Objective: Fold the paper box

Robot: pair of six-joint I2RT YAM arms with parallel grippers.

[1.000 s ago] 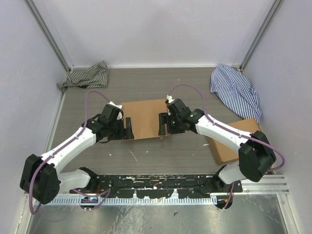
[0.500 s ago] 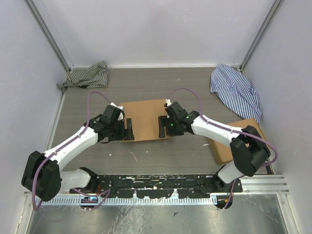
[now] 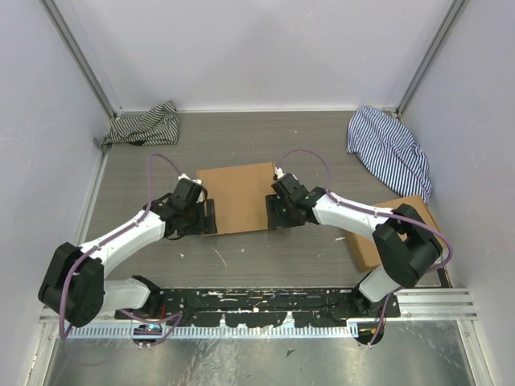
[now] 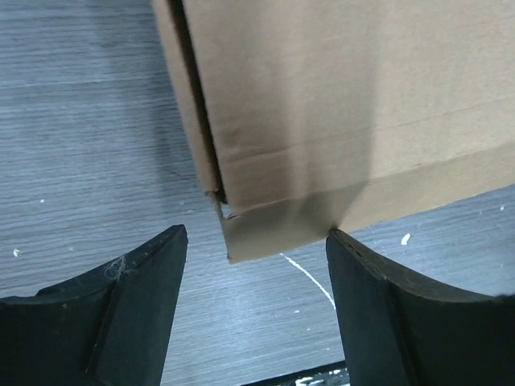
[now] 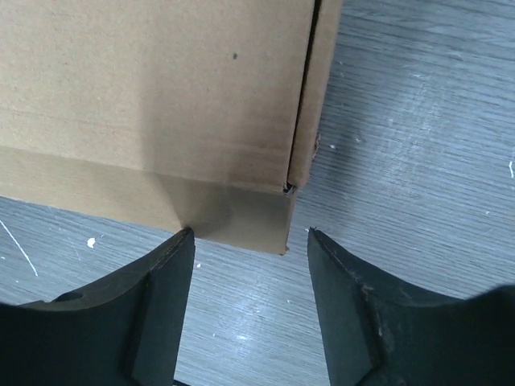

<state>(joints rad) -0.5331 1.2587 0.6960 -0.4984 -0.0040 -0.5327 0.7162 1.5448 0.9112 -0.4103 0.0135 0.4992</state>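
- Your box (image 3: 237,195) lies flat on the bench (image 3: 241,137), between both grippers.
- Left gripper (image 3: 210,216) — jaws wide, straddling the box's near left corner.
- Right gripper (image 3: 274,215) — wide too, astride the near right corner.

Open tabletop (image 3: 241,253) around the paper box (image 3: 237,197); second box (image 3: 364,251) at right edge.

I read the paper box (image 3: 238,197) as matt, smooth brown cardboard, the table (image 3: 265,137) beneath it grey wood-grain, and the striped cloths (image 3: 390,153) behind it probably soft woven fabric.
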